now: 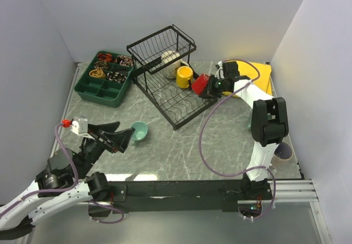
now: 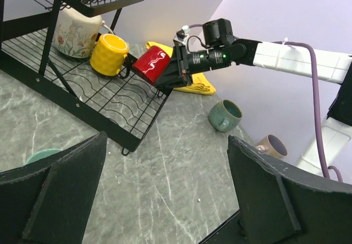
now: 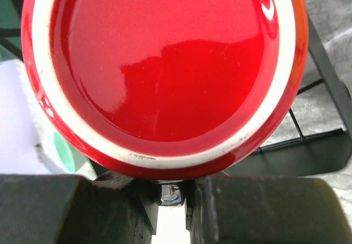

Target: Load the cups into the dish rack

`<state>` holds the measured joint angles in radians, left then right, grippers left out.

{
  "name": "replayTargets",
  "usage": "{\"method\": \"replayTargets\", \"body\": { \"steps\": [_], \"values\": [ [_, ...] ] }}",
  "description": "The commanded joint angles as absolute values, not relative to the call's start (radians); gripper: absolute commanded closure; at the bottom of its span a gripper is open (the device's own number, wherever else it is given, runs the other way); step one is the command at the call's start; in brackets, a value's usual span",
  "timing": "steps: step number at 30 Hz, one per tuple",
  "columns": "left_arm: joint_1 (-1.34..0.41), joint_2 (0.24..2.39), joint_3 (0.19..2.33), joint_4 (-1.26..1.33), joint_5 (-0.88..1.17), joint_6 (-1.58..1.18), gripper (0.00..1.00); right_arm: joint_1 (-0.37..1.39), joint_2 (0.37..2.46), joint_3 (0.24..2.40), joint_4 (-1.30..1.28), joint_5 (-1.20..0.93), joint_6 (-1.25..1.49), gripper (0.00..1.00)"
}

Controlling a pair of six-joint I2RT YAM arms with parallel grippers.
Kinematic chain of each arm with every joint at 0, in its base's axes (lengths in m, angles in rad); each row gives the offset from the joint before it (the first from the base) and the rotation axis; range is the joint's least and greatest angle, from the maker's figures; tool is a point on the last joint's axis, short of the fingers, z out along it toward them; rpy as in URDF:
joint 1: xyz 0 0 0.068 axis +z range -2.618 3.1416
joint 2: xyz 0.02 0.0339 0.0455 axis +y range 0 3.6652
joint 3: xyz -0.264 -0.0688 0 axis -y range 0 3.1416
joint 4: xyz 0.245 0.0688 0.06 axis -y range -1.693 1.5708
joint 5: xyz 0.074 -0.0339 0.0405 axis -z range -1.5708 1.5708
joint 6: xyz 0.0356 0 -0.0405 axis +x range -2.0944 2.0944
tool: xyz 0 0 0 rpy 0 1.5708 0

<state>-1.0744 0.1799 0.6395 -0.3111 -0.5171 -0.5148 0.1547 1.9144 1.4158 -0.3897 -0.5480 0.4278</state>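
Right hand (image 1: 211, 88): fingers nearly together, clamped on the red mug (image 1: 200, 83). The wrist view shows them pinching a thin part at its side, probably the handle, though that is hard to confirm.
Red mug: held tilted in the air over the right edge of the dish rack (image 1: 175, 105), just beside the yellow mug (image 1: 184, 76) already on the slotted tray.
Handling: glazed ceramic by its shine, so likely stiff, weighty, slippery and prone to chipping against wire. A narrow pinch may let it swing, so it wants a slow set-down.
Rack: also carries a cream floral mug (image 1: 170, 58) under the raised basket.
Left hand (image 1: 122, 137): fingers wide apart, holding nothing, near the small teal mug (image 1: 138, 131) on the desk (image 1: 181, 150).
Best hold there: probably the handle, or across the rim wall.
Farther out: the grey-green mug (image 2: 224, 115) and the pale pink mug (image 1: 283, 153) wait on the desk at right.
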Motion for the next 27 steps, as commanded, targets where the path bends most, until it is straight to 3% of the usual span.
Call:
{"method": "replayTargets", "body": {
  "steps": [1,17,24,27],
  "values": [
    [-1.077,0.161,0.66,-0.313,-0.534,-0.552,0.04,0.192,1.905,1.489,-0.368,-0.468,0.354,1.0],
    [-1.077,0.172,0.672,-0.362,-0.545,-0.617,0.04,0.304,1.924,1.512,-0.361,-0.089,0.144,1.0],
    [-1.077,0.164,0.664,-0.379,-0.543,-0.643,0.04,0.313,1.971,1.542,-0.376,-0.035,0.107,0.8],
    [-1.077,0.164,0.663,-0.388,-0.546,-0.66,0.04,0.311,1.973,1.537,-0.377,-0.023,0.097,0.77]
  ]
}}
